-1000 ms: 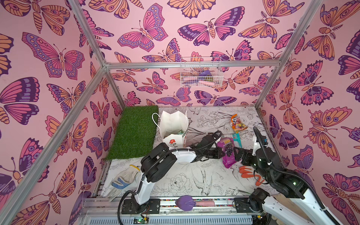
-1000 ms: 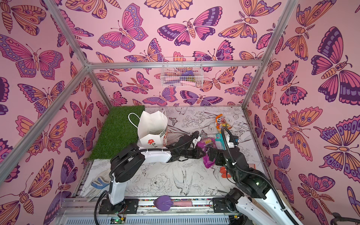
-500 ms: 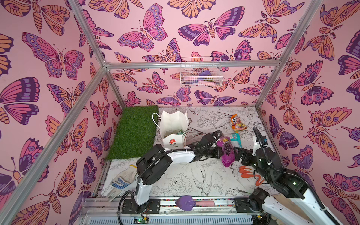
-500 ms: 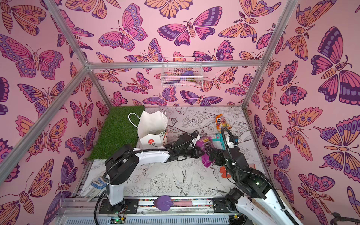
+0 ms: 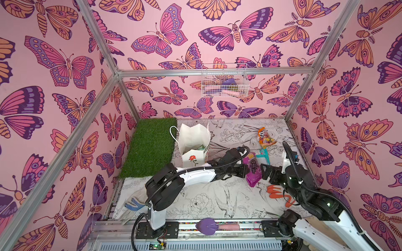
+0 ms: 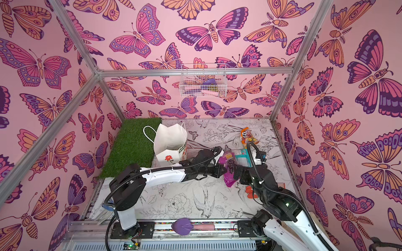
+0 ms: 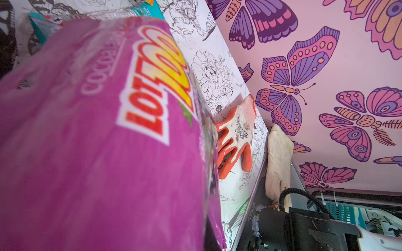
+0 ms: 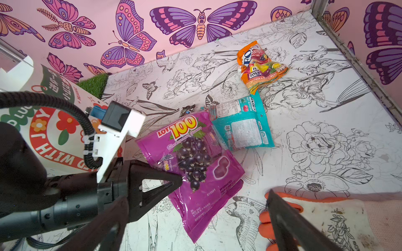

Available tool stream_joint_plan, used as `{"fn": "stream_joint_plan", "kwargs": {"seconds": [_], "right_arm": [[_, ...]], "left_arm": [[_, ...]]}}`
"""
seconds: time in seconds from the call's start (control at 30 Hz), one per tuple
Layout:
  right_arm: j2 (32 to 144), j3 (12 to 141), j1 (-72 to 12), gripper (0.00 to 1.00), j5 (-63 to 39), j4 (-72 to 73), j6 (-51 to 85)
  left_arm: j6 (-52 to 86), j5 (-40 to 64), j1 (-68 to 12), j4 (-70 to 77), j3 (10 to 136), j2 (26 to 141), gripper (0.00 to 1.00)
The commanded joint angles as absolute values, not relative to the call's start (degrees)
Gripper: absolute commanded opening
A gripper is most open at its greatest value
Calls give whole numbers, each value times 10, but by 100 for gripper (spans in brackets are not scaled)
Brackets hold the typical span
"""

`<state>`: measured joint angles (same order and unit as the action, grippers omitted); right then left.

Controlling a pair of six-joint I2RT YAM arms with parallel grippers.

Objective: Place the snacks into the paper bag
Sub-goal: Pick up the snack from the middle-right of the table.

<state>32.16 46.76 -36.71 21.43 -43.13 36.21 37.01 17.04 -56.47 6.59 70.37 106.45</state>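
Note:
My left gripper is shut on the purple grape bag at its left edge. The bag hangs tilted and fills the left wrist view, hiding the jaws. My right gripper is open just right of that bag, with nothing between its fingers. A teal packet lies flat behind the purple one. An orange packet lies farther back. The white paper bag stands open to the left, with something green inside.
An orange glove lies under my right arm. A white and blue glove is at the front left. A green grass mat is beside the bag, and a wire basket hangs on the back wall.
My left arm's elbow has dropped a little toward the front left while its gripper keeps hold of the purple bag. The right arm has not moved.

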Motion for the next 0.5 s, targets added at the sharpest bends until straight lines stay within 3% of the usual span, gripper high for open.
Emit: {"fn": "stream_joint_plan", "kwargs": {"seconds": [0.0, 0.47], "right_arm": [[326, 479, -362, 100, 219, -433, 370], [320, 469, -363, 100, 220, -433, 374]], "left_arm": [[337, 158, -570, 87, 731, 1022, 0], [276, 107, -582, 28, 745, 970, 0]]}}
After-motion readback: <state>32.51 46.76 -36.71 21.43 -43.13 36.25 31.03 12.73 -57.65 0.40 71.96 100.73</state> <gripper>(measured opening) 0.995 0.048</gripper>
